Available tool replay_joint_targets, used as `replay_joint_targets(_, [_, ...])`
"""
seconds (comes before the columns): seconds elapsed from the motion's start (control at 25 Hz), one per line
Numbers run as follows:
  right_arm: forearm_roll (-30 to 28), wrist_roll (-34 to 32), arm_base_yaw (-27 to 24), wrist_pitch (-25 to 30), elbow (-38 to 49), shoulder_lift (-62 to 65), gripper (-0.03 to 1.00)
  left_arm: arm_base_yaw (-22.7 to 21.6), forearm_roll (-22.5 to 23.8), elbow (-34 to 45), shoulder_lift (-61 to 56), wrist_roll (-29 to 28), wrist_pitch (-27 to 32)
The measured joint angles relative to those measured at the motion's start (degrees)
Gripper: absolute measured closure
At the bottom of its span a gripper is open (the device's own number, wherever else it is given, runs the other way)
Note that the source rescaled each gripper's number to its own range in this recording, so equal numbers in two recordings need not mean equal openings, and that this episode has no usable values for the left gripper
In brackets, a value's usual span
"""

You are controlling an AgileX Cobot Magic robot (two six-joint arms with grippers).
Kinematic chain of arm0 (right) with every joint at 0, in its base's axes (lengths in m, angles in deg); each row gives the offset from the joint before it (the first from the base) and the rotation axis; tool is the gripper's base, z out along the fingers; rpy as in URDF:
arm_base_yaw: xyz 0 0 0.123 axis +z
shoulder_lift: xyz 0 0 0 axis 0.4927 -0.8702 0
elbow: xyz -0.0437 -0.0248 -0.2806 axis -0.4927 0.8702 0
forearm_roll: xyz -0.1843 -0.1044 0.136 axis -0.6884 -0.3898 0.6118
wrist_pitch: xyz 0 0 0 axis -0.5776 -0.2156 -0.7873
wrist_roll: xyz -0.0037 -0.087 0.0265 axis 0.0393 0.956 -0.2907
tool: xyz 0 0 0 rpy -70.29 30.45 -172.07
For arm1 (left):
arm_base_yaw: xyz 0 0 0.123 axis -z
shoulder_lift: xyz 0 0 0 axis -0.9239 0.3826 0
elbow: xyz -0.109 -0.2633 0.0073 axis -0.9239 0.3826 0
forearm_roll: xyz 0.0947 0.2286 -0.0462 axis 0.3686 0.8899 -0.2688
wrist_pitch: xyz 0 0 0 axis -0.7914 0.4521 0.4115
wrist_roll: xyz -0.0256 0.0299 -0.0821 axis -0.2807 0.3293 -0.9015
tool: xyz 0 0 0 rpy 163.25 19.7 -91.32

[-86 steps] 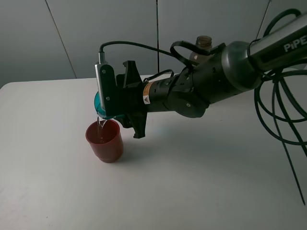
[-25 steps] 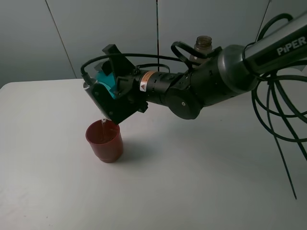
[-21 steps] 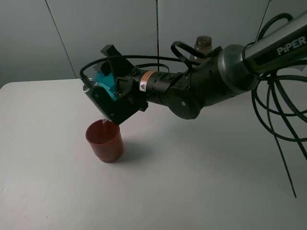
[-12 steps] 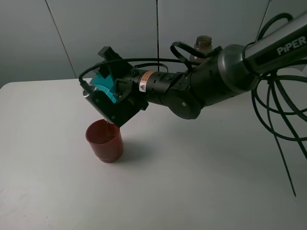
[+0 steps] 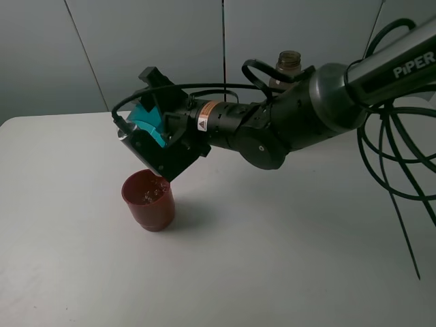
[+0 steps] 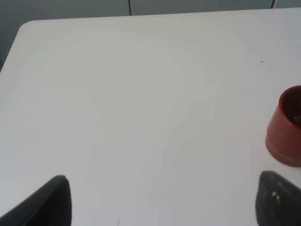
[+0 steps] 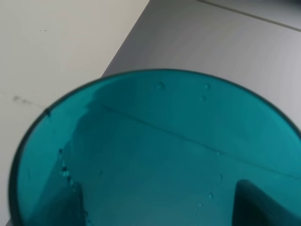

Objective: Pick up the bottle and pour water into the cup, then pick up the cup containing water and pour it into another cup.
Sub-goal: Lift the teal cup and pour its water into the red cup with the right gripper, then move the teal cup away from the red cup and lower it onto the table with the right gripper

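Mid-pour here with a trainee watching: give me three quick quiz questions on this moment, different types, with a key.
1. True or false: the right gripper holds the teal cup upright.
2. Which cup stands on the table? A) teal B) red-brown C) both
3. Fill in: behind the right arm, only the ___ of the bottle shows.

Key: 1 false, it is tipped over the red-brown cup; 2 B; 3 neck.

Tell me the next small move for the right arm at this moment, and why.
Probably roll the teal cup back upright and carry it clear of the red-brown cup. The right gripper holds it tipped steeply mouth-down above the red-brown cup, no stream shows between them, and the right wrist view shows only droplets clinging inside, so the pour looks finished.
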Motion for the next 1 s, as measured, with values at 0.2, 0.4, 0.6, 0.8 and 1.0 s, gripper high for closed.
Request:
replay_joint_targets(0.2, [0.0, 0.0, 0.0, 0.0, 0.0, 0.0, 0.93, 0.0, 0.0, 0.0, 0.0, 0.0, 0.0])
replay_joint_targets(0.4, [1.0, -10.1, -0.3, 2.8, 0.0, 0.0, 0.93, 0.0, 0.0, 0.0, 0.0, 0.0, 0.0])
replay_joint_targets(0.6, [-6.4, -43.0, -4.0, 5.5, 0.0, 0.0, 0.93, 0.0, 0.0, 0.0, 0.0, 0.0, 0.0])
replay_joint_targets(0.8, [-16.7, -84.4, -9.5, 1.7, 0.0, 0.0, 0.93, 0.0, 0.0, 0.0, 0.0, 0.0, 0.0])
replay_joint_targets(1.0, [-17.8, -99.8, -14.0, -9.3, 2.7, -3.0, 0.93, 0.0, 0.0, 0.0, 0.0, 0.0, 0.0])
